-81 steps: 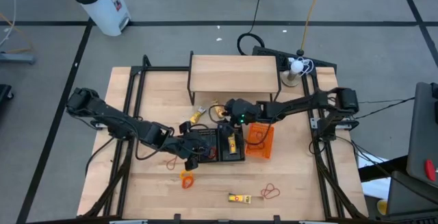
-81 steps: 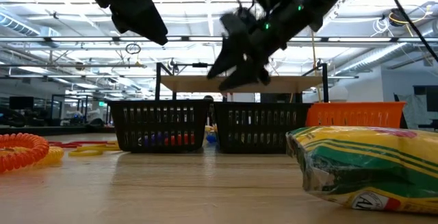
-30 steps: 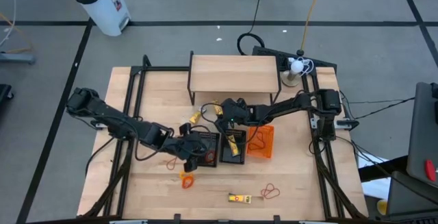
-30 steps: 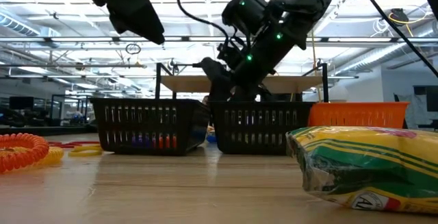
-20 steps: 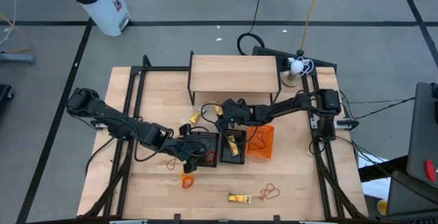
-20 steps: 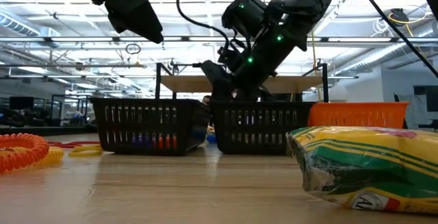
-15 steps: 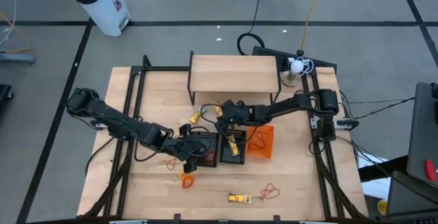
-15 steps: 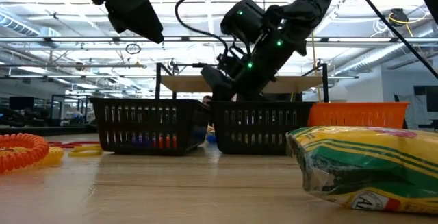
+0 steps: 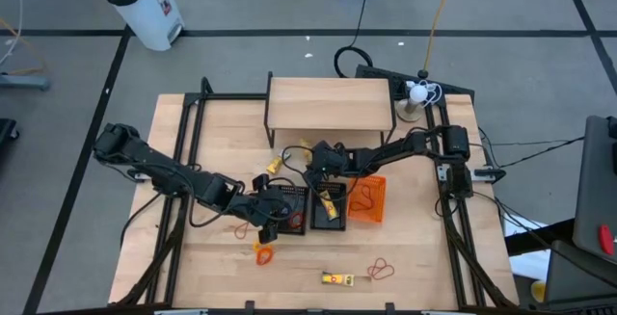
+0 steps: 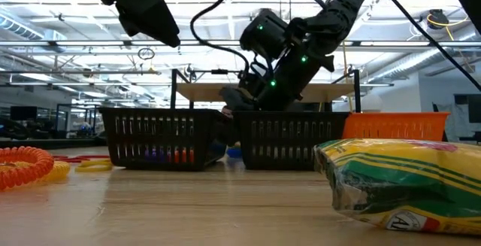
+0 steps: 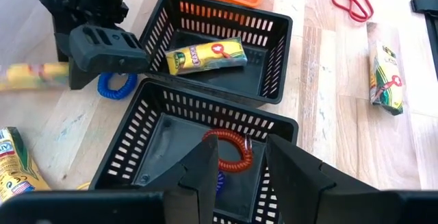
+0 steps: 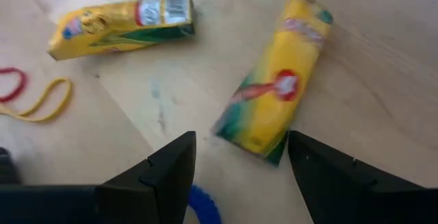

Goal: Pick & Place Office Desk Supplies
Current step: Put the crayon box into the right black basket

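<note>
three baskets sit in a row near the middle of the table (image 9: 222, 122) in the high view. the left black basket (image 11: 154, 152) holds a red coiled band (image 11: 227, 150) with a bit of blue beside it. the middle black basket (image 11: 270, 53) holds one yellow crayon pack (image 11: 206, 54) lying flat. the orange basket (image 9: 371, 199), at the right end of the row, holds thin red rubber-band loops (image 9: 362, 197). the left gripper (image 9: 273, 221) hangs over the left black basket, its fingers (image 11: 205, 176) apart and empty. the right gripper (image 9: 307, 158) is behind the baskets, toward the upper centre of the high view, fingers (image 12: 161, 172) spread wide over two yellow packs (image 12: 274, 104) lying on the bare wood, a finger touching and shifting one of them. a blue coil (image 11: 115, 85) lies on the table just outside the black baskets. lower in the high view an orange coil (image 9: 263, 252), another yellow pack (image 9: 337, 278) and a red loop (image 9: 382, 271) lie loose on the table.
</note>
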### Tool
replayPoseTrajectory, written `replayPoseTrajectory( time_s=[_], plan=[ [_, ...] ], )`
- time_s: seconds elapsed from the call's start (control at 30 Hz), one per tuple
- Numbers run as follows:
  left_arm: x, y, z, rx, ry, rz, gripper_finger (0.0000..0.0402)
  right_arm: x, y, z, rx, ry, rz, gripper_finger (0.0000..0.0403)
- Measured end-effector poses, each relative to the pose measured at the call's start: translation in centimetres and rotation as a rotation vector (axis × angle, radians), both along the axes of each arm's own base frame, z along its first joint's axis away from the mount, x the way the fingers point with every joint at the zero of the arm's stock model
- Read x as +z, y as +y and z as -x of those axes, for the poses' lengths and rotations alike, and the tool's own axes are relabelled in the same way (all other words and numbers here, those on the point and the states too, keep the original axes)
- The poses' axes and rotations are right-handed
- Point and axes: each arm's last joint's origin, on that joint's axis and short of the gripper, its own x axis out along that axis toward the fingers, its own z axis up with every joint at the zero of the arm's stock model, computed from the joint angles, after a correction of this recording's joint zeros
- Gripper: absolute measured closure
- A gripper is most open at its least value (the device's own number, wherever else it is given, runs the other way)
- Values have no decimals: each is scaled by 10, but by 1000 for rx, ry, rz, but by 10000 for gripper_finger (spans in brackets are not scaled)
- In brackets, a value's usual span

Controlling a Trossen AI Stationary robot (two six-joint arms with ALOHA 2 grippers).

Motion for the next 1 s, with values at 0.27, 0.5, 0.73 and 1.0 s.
replayPoseTrajectory(
  time_s=[0.27,0.5,0.73,1.0],
  plan=[
    [0,-1,0,-15,7,16,279,0,-6,1,-17,4,0,186],
    [0,-1,0,-15,6,16,279,1,-5,-1,10,-15,-15,212],
    [0,-1,0,-16,7,17,279,5,-4,-6,41,-88,-42,207],
    [0,-1,0,-16,6,18,279,7,-8,-6,31,-108,-43,191]
  ],
)
